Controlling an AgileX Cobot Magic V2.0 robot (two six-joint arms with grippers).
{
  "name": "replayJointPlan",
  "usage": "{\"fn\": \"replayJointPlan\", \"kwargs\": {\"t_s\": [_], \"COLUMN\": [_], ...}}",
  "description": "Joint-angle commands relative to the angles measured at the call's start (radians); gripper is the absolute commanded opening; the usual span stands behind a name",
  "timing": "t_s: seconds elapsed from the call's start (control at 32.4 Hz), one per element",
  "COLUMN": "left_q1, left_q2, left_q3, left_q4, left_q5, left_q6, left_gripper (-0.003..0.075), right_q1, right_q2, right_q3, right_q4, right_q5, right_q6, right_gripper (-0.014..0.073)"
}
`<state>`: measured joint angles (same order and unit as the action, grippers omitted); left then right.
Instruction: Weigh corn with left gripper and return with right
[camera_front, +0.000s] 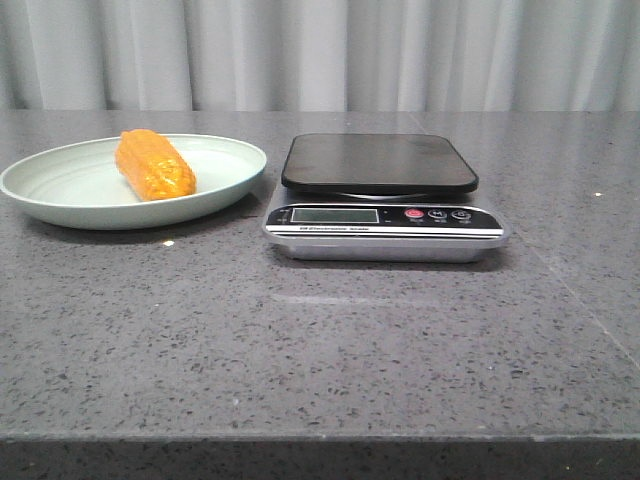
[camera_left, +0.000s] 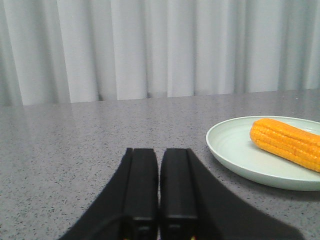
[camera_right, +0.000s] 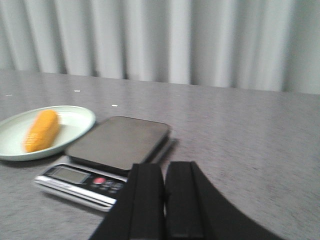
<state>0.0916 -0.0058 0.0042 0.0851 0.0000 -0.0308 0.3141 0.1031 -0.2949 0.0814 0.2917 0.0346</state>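
Observation:
The orange-yellow corn (camera_front: 155, 165) lies in a pale green plate (camera_front: 60, 190) at the table's left. It also shows in the left wrist view (camera_left: 287, 142) and the right wrist view (camera_right: 42, 130). A kitchen scale (camera_front: 385, 195) with a dark weighing platform (camera_front: 378, 161) stands right of the plate, its platform bare. My left gripper (camera_left: 159, 150) is shut and empty, low over the table, some way short of the plate (camera_left: 235, 150). My right gripper (camera_right: 165, 165) is shut and empty, near the scale (camera_right: 105, 160). Neither gripper shows in the front view.
Grey speckled tabletop (camera_front: 320, 350) with its front edge near the bottom of the front view. A pale curtain (camera_front: 320, 50) hangs behind the table.

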Motion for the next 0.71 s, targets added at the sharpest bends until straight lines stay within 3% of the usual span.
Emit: {"fn": "replayJointPlan", "kwargs": {"t_s": [0.0, 0.18, 0.34, 0.68], "left_q1": [-0.007, -0.007, -0.007, -0.007], "left_q2": [-0.020, -0.020, -0.020, -0.018], "left_q3": [0.006, 0.006, 0.006, 0.006], "left_q4": [-0.010, -0.010, -0.010, -0.010], "left_q5": [-0.081, -0.081, -0.081, -0.081], "left_q6": [0.000, 0.000, 0.000, 0.000], "left_gripper": [0.0127, 0.0127, 0.0127, 0.0127], "right_q1": [-0.098, -0.224, -0.244, -0.250], "right_q2": [0.009, -0.036, -0.118, -0.130], "right_q3": [0.042, 0.205, 0.311, 0.315], "right_q4": [-0.018, -0.018, -0.018, -0.018], "right_q5": [-0.150, -0.345, -0.443, -0.422], "right_q6": [-0.010, -0.010, -0.010, -0.010], "right_gripper": [0.0163, 0.0163, 0.0163, 0.0163]}}
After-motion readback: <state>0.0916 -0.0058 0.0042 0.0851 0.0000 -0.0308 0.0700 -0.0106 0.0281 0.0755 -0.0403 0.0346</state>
